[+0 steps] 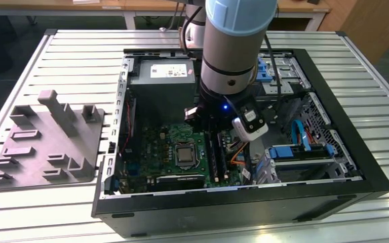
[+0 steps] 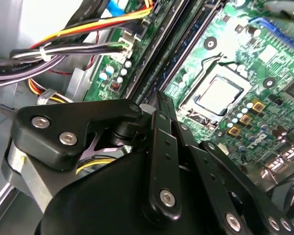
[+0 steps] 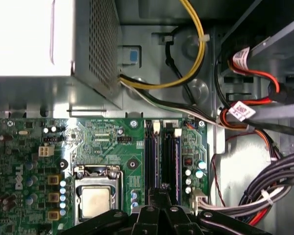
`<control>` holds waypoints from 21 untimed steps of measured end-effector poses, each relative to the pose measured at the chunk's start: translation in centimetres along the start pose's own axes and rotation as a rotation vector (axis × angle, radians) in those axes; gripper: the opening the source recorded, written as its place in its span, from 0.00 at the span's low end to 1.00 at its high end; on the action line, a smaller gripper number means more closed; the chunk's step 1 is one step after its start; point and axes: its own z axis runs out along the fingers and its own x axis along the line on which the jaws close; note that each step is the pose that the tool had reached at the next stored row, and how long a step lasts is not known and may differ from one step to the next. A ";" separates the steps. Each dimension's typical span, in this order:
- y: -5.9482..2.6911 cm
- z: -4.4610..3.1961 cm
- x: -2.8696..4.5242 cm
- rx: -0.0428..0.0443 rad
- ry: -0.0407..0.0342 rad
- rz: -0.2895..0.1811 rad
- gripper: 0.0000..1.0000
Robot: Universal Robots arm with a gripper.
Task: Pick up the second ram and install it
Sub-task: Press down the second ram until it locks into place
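Lining up over the memory slots [image 3: 158,152] is the work now, so check that alignment before you put any weight on the arm. The gripper [image 3: 161,190] hangs low inside the computer case [image 1: 248,205], over the upper end of the slot bank on the green motherboard [image 3: 112,147], just right of the processor socket [image 3: 95,200] as the exterior view has it. Its claw is shut, the two fingertips [image 2: 157,100] meeting.

The second ram is hard to place. Any board pinched between those tips would be edge-on to both wrist views, and I cannot tell whether one is there. A blue-edged stick [image 3: 178,156] stands in the slot at the exterior view's right of the bank, and I cannot say whether that is the second ram or its twin. The grey fixture [image 1: 46,136] on the table, left of the case, looks bare of sticks.

To do this well:
- Keep the board's long edge parallel to the slot, with no twist.
- Confirm the white latches [image 3: 156,128] at the far end stand open.
- Press straight down and evenly; a tilted push risks jamming one end.
- Watch the cable bundle [image 3: 264,191] to the right.
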 end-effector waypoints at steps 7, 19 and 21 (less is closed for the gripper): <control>0.80 0.08 0.02 -0.0029 0.0000 0.000 0.10; 1.61 0.13 0.03 -0.0034 0.0001 0.000 0.10; 1.83 0.15 0.04 -0.0034 0.0001 0.000 0.10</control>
